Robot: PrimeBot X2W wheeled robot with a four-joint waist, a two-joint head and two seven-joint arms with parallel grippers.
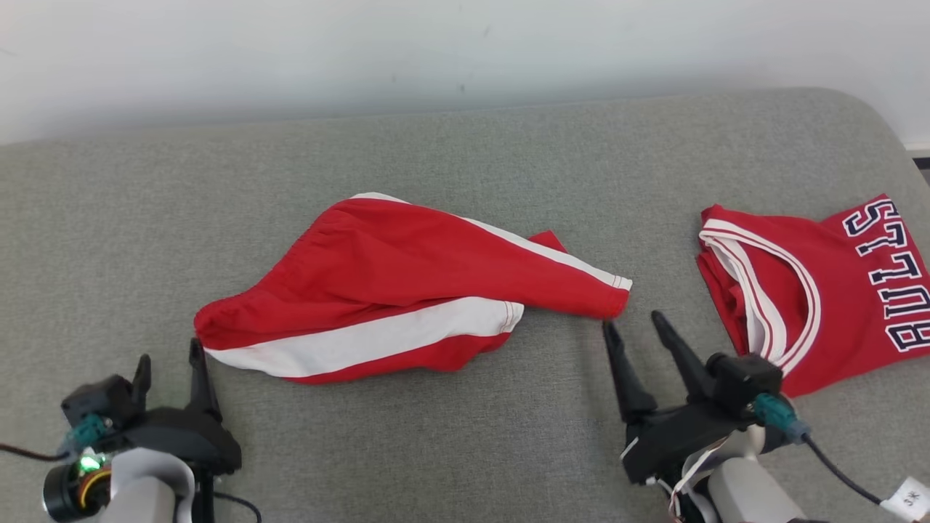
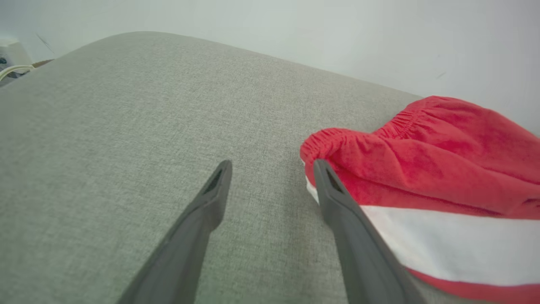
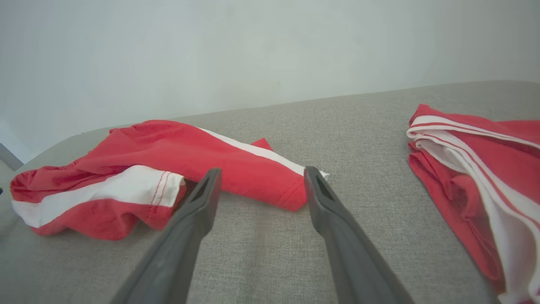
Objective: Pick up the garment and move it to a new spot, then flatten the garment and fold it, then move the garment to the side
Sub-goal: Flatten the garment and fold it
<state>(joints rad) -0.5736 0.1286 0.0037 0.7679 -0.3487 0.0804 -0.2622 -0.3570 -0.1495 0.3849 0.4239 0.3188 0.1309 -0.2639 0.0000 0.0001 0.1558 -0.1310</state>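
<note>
- While stretching across the head view from left edge to right, takes up most of the scene as a grey padded surface (image 1: 465, 145), backed by a pale wall (image 1: 465, 51) on the far side.
- Lies rumpled near the middle of that surface as red shorts (image 1: 392, 290) with broad white side stripes. Gathered waistband to the left, leg hems to the right, one leg folded over the other.
- Sits at the right, apart from the shorts, as a folded red jersey (image 1: 835, 290) with white-trimmed opening turned left and "BULLS" lettering along the right edge.
- Hovers low at the near right as right gripper (image 1: 632, 319), fingers spread wide and holding nothing. Tips just short of the right leg hem, on its near side, with bare grey fabric between them. Jersey close by on the right.
- Hangs low at the near left as left gripper (image 1: 169, 350), likewise spread wide and empty. Seen from the left wrist, grey fabric alone between the fingers. Right-hand fingertip at the left waistband corner of the shorts; touching or merely beside, cannot tell.
- Trails off the near right corner as a dark cable with a small white tag (image 1: 908, 500).
</note>
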